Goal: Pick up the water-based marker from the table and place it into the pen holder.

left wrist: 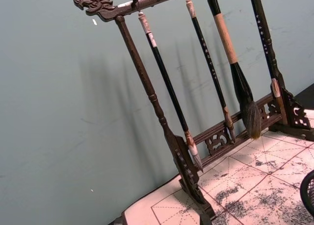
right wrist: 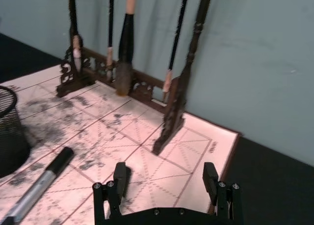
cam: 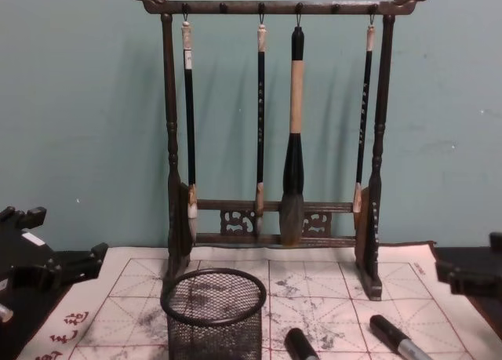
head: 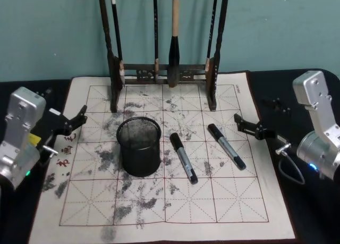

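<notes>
Markers flat on mat, both grippers empty

Head view: two markers lie flat right of centre on the mat. The nearer marker is just beside the pen holder; the other marker lies further right. Left gripper at left, right gripper at right, fingers apart on both.

Left wrist view: brush rack, mat corner.

Right wrist view: own fingers spread, marker cap close ahead.

Chest view: holder low centre, caps at bottom edge.

Likely light, stiff, smooth-barrelled, prone to roll. Pinch mid-barrel, across its width.
</notes>
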